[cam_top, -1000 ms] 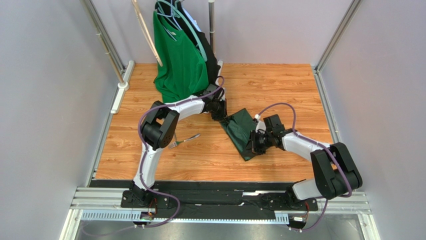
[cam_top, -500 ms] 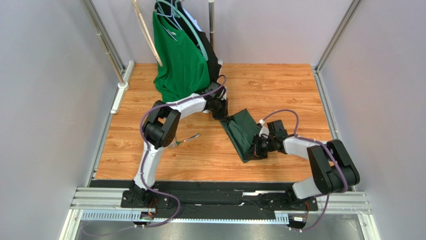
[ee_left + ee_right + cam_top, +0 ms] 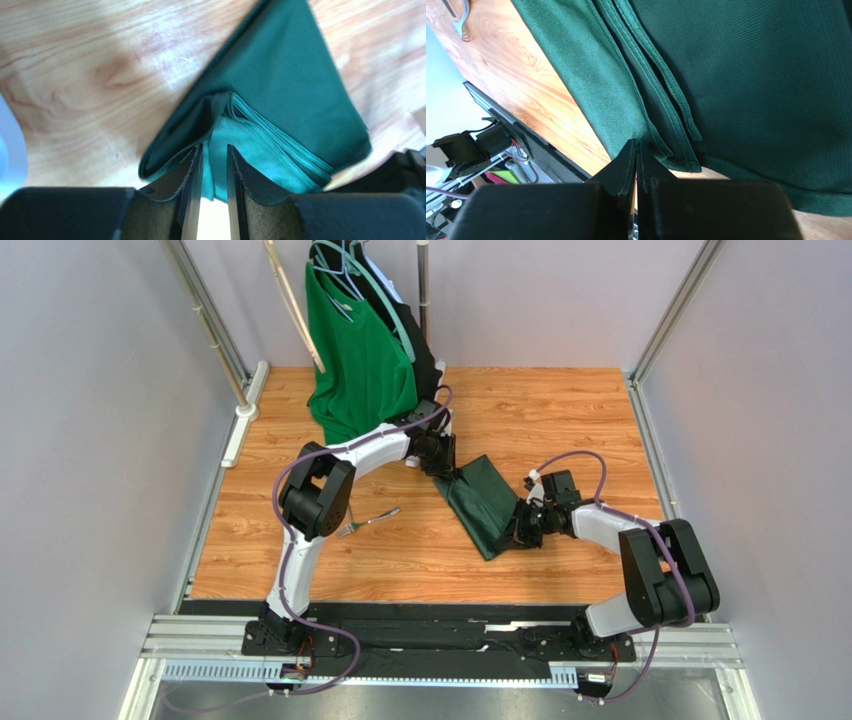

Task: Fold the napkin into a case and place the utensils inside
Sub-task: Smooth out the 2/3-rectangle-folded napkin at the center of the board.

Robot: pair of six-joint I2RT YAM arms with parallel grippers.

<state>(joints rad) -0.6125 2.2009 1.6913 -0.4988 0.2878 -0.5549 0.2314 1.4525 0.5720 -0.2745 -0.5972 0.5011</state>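
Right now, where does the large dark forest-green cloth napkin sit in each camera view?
Top external: the dark green cloth napkin lies folded and slanted near the table's centre.
Left wrist: it spans the centre and upper right, with its layered edges showing.
Right wrist: it fills most of the frame.
Shared landmark: the wood-grain tabletop under it.

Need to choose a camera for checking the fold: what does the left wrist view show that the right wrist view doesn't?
Only the left wrist view: the napkin's open end, its layers fanned into a pocket, with the left gripper open at that mouth. Only the right wrist view: the right gripper shut at the stacked hems of a side edge, a silver utensil beyond the cloth, and a black rail. Both: the dark green napkin lying folded on the wooden table.
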